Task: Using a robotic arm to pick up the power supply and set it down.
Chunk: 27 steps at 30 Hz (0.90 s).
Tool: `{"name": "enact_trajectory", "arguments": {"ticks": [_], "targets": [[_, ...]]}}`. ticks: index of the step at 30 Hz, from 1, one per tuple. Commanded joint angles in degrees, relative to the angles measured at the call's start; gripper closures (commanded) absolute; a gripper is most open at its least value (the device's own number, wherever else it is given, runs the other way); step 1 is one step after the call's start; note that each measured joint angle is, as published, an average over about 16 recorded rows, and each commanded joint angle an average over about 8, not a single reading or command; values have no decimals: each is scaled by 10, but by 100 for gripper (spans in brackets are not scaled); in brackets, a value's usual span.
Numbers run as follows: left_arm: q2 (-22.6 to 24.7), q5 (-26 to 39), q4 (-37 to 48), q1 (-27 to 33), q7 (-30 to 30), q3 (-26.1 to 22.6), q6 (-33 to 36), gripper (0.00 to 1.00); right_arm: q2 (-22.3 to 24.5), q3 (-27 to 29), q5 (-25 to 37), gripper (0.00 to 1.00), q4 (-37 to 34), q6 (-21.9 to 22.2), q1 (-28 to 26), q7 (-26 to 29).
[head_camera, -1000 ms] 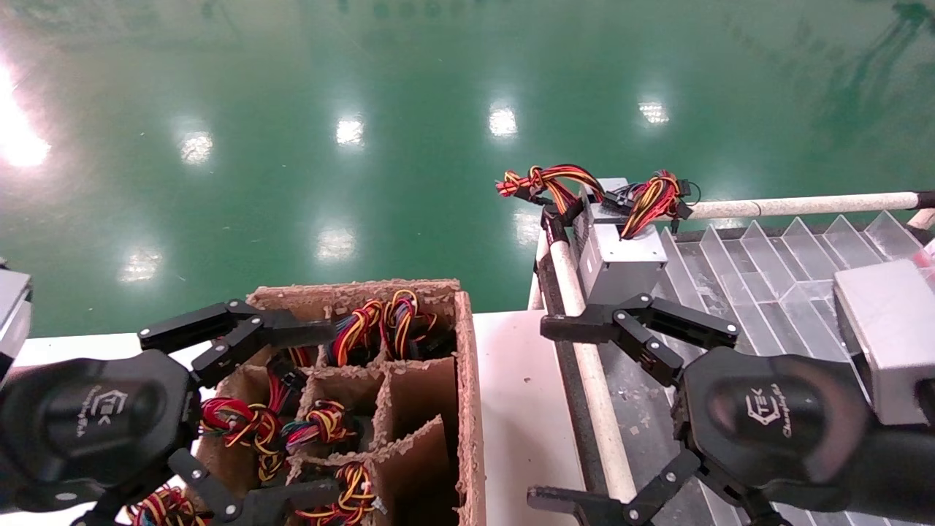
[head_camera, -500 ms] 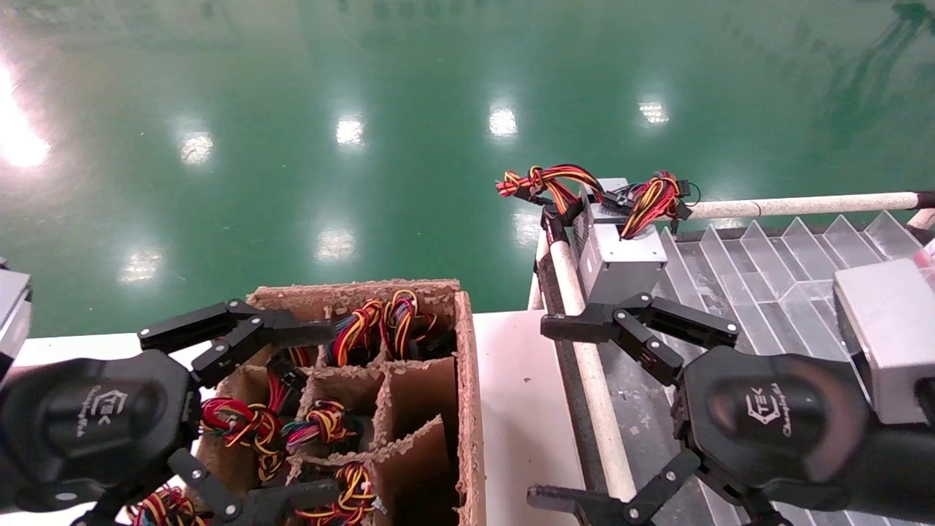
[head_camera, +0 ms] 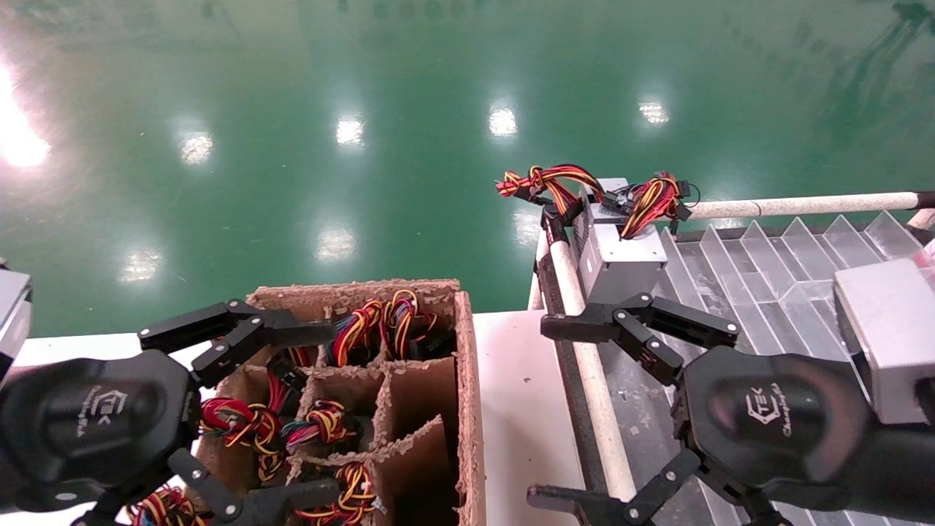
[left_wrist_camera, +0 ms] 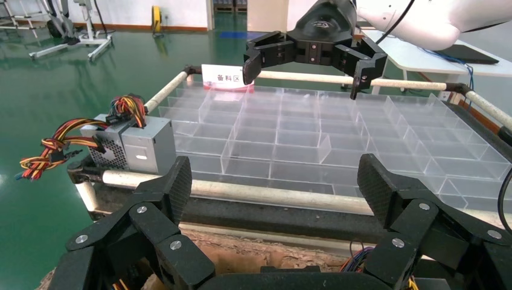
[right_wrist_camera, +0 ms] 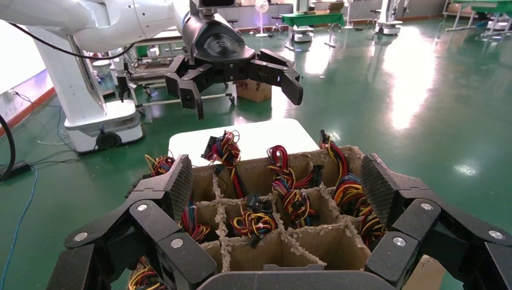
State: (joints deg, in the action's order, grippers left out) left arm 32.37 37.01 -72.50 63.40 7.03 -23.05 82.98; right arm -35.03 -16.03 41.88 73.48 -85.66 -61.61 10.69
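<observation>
The black right claw [head_camera: 584, 409] is held wide open and empty near the grey sheet-metal power supply [head_camera: 617, 259]; the left claw [head_camera: 281, 416], equally spread, hangs over the brown partitioned cardboard box [head_camera: 467, 409].

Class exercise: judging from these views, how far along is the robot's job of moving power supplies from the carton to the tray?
Done: one power supply stands at the corner of the clear divided tray. In hand: nothing; the left gripper hangs open over the cardboard carton, the right gripper open by the tray edge. Left: several wire-bundled units sit in the carton's cells.
</observation>
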Motion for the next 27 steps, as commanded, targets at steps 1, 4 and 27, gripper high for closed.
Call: {"name": "enact_trajectory", "arguments": {"ticks": [1,4,27], "targets": [[0,0,0,0,0,0,0,0,0,0,0,0,0,0,0,0],[0,0,0,0,0,0,0,0,0,0,0,0,0,0,0,0],[0,0,0,0,0,0,0,0,0,0,0,0,0,0,0,0]]}}
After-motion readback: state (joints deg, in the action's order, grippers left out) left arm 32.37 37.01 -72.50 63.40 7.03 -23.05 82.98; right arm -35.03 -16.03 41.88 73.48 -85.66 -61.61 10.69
